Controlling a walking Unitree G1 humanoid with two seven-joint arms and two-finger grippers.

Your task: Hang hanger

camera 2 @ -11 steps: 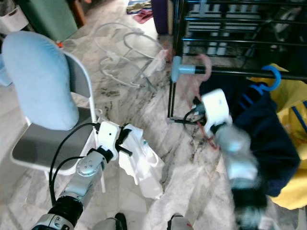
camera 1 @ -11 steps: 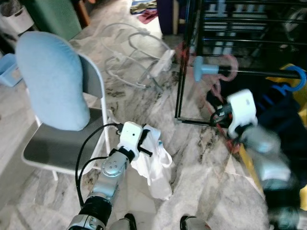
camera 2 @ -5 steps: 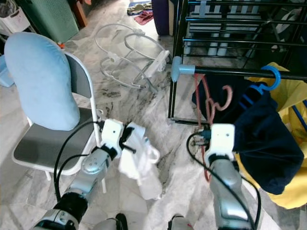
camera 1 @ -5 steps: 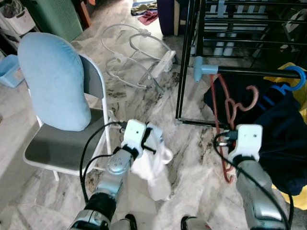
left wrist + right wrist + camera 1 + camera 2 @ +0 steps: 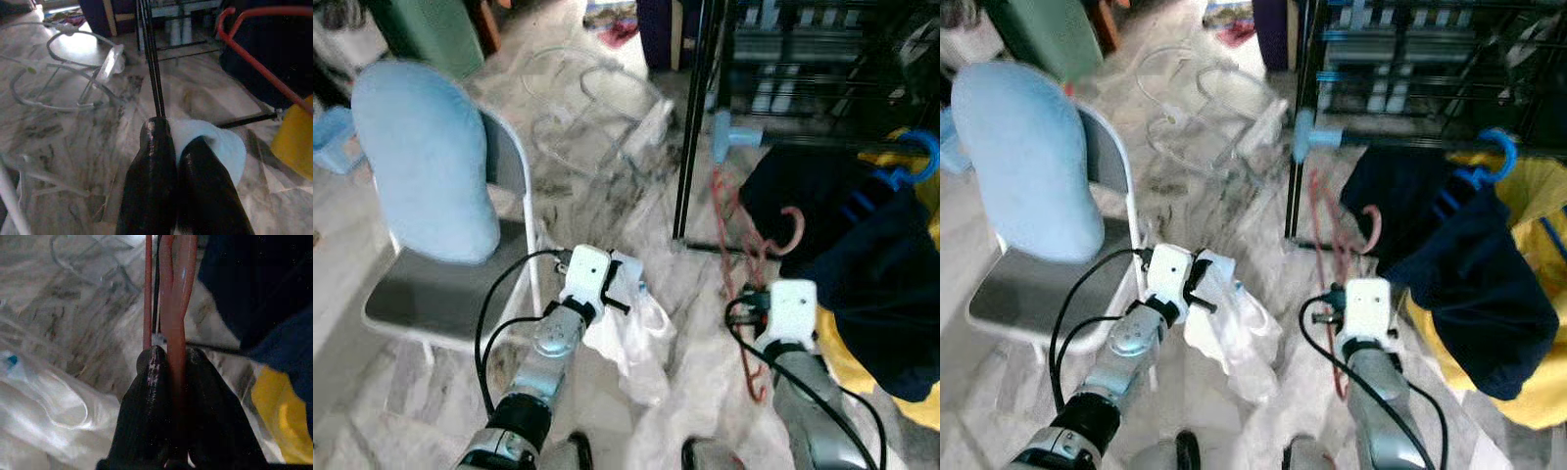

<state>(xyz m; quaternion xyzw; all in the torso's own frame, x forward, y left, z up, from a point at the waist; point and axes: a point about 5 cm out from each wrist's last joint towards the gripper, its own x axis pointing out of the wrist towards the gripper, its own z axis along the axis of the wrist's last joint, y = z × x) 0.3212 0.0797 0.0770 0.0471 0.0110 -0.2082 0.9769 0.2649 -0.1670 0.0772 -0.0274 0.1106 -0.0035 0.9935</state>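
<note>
In the left eye view, the red hanger [image 5: 744, 264] is standing with its long axis running from 12 to 6 o'clock, its pink hook [image 5: 790, 232] curling at 1 o'clock, below the black rail [image 5: 832, 142] with the blue cap [image 5: 722, 135]. It is a thin red wire frame, slightly blurred. The right gripper [image 5: 759, 328] is holding its lower part, at 5 o'clock in the picture. Half a second ago the hook was lying just under the rail; now it is sitting lower and nearer the navy garment [image 5: 847, 255].

In the right eye view, the left gripper [image 5: 1197, 292] is carrying a white cloth [image 5: 1232, 331] at 7 o'clock, beside the folding chair [image 5: 1048, 284] with the blue cushion [image 5: 1023, 157]. A yellow garment [image 5: 1528, 294] is hanging behind the navy one from a blue hanger [image 5: 1494, 152].

In the left wrist view, the two black fingers [image 5: 151, 181] are pressing together on the pale cloth [image 5: 215, 144], with the red hanger [image 5: 254, 58] crossing at 2 o'clock.

In the right wrist view, the fingers [image 5: 146, 406] are pinching the hanger's red bars [image 5: 176, 308], which are rising straight toward 12 o'clock.
</note>
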